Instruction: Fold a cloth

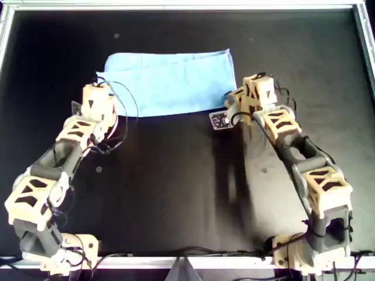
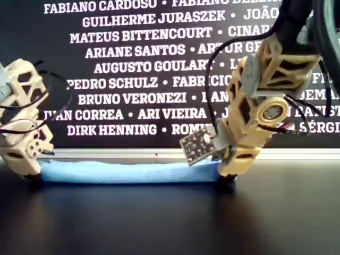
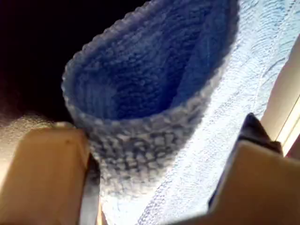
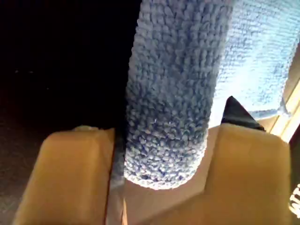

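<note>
Blue cloth (image 1: 170, 82) between both lowered pincers

Table (image 1: 176, 193): black matte surface with a pale metal rim, as my overhead view shows it.
Cloth (image 1: 170, 82): light blue, folded in half, lying flat on the table toward the far edge in my overhead view; I see a low band in the exterior view.

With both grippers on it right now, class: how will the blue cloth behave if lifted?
Probably floppy: the cloth curls into a soft loop between the left gripper fingers. Likely light, being thin and flat in the exterior view. Its nubbly weave at the right gripper suggests good grip.
</note>
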